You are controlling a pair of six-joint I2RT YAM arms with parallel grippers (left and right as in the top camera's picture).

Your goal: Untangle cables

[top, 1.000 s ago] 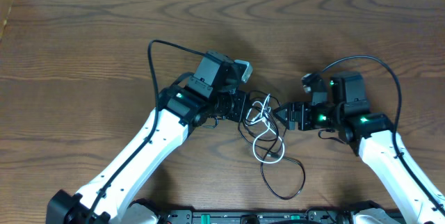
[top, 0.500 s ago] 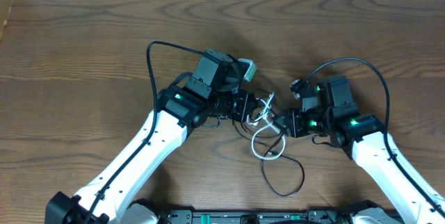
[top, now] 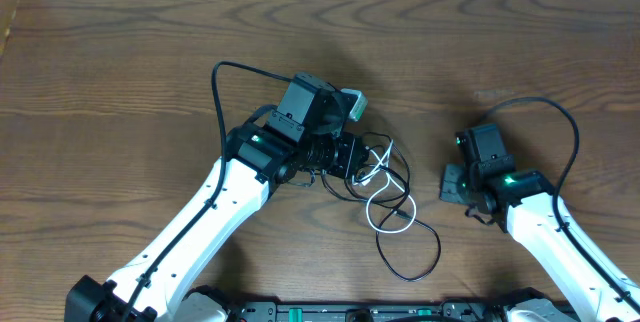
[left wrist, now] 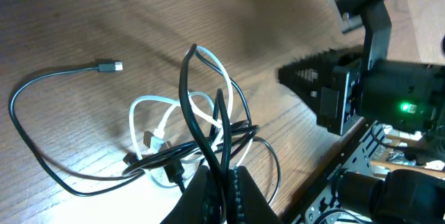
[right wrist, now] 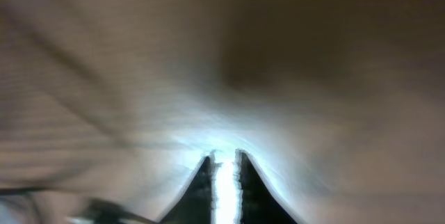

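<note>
The black cable (top: 436, 245) and the white cable (top: 372, 220) lie tangled together in the middle of the table. My left gripper (top: 350, 154) is shut on strands of the black cable (left wrist: 188, 92), which rise between its fingers (left wrist: 205, 196) in the left wrist view. The white cable (left wrist: 142, 102) loops just beyond, threaded through the black loops. The black cable's small plug (left wrist: 108, 66) lies free on the wood. My right gripper (top: 447, 184) is off to the right, apart from both cables. Its blurred wrist view shows the gripper (right wrist: 224, 165) with a narrow gap and only bright table inside.
The table is bare brown wood (top: 120, 52), with a white wall strip along the far edge. Thick black arm cables (top: 215, 92) arch over each arm. The right arm (left wrist: 375, 92) shows at the far right of the left wrist view.
My right gripper has pulled back to the right, away from the tangle, and its jaws have closed to a narrow gap. The left gripper has kept its hold, and the cable loops shifted slightly.
</note>
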